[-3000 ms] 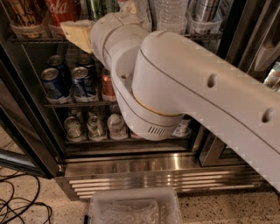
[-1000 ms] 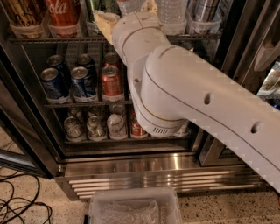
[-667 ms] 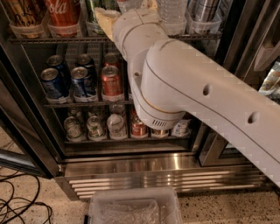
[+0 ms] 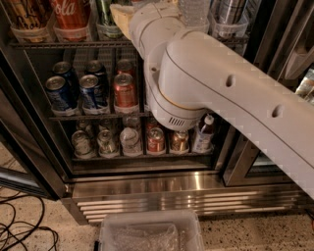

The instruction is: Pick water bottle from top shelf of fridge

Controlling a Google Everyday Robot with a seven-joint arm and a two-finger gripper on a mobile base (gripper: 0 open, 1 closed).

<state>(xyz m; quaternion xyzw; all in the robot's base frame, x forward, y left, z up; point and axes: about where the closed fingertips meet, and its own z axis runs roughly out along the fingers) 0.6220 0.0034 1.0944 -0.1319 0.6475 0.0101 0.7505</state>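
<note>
The water bottle (image 4: 194,10), clear and ribbed, stands on the top shelf (image 4: 64,44) of the fridge (image 4: 186,198); only its lower body shows at the frame's top edge. My gripper (image 4: 142,10) is at the top of the camera view, at top-shelf height, just left of the water bottle. Its tan end points left and most of it is cut off by the frame edge. My white arm (image 4: 221,93) runs from the lower right up to it and hides the middle of the racks.
On the top shelf, clear trays hold a brown bottle (image 4: 24,12), a red cola bottle (image 4: 71,12), a green bottle (image 4: 105,14) and a silver can (image 4: 229,10). Blue cans (image 4: 61,90) and a red can (image 4: 125,90) sit below, with small cans and a white-capped bottle (image 4: 203,133) lowest. A plastic bin (image 4: 149,233) and cables (image 4: 19,228) lie on the floor.
My arm has swung right along the top shelf toward the water bottle and risen a little, uncovering the red can on the middle rack.
</note>
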